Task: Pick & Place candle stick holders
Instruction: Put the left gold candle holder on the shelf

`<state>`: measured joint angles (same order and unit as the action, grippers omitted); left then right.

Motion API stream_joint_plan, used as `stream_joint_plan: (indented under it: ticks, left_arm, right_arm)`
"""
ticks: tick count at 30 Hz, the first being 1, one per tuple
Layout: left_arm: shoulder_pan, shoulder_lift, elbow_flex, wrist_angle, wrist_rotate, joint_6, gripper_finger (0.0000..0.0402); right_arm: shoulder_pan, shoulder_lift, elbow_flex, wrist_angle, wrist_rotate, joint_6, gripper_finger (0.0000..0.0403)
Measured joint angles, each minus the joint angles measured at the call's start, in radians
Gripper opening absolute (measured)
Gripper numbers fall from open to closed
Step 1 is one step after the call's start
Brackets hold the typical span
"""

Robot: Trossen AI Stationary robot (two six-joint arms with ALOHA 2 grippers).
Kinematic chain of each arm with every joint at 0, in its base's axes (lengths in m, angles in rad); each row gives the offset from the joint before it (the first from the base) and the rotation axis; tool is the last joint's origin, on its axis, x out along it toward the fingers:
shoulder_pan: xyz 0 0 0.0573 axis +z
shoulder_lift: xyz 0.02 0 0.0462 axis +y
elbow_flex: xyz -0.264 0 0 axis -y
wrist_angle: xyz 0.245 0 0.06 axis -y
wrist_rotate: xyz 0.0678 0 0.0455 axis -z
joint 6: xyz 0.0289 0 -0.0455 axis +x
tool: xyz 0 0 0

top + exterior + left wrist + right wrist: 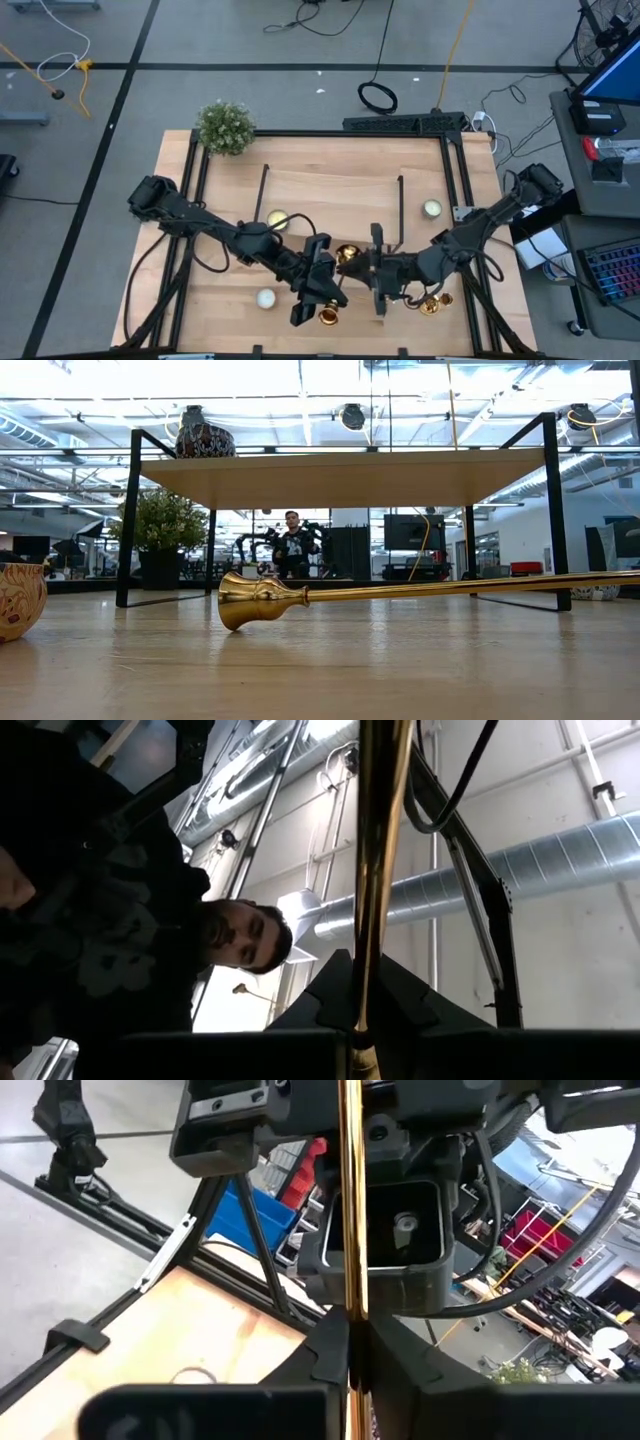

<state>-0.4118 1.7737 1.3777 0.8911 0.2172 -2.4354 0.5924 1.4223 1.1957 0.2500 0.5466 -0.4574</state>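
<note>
Both grippers clamp one candle stick holder (350,1200): left gripper (362,1038) & right gripper (350,1342) on stem (handover?). Left should release before right lifts.

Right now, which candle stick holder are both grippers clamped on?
The middle candle stick holder, held between left gripper and right gripper. The other two lie untouched nearer the table's front edge.

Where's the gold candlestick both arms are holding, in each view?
High: held candlestick, low centre, where the arms meet.
Low: cannot tell; a lying candlestick crosses the picture, maybe another one.
Left wrist: stem up the middle, in the left pincer.
Right wrist: stem up the middle, in the right pincer.
Landmark, high and low: black shelf frame.
</note>
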Motion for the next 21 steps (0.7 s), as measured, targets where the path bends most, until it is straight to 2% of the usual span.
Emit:
stream_joint_plan:
  ticks: [7,14,21]
  left_arm:
    - [0.000,0.000,0.000,-0.013,0.009,0.011,0.0015]
    - [0.019,0.000,0.000,-0.006,0.017,0.078,0.0076]
    - [0.026,0.000,0.000,-0.012,0.126,0.077,0.0085]
  right_arm:
    - [0.005,-0.002,0.000,-0.013,0.003,0.047,0.0017]
    - [0.005,-0.006,0.000,-0.032,-0.003,0.152,0.0013]
    - [0.005,-0.008,0.000,-0.046,-0.084,0.242,0.0012]
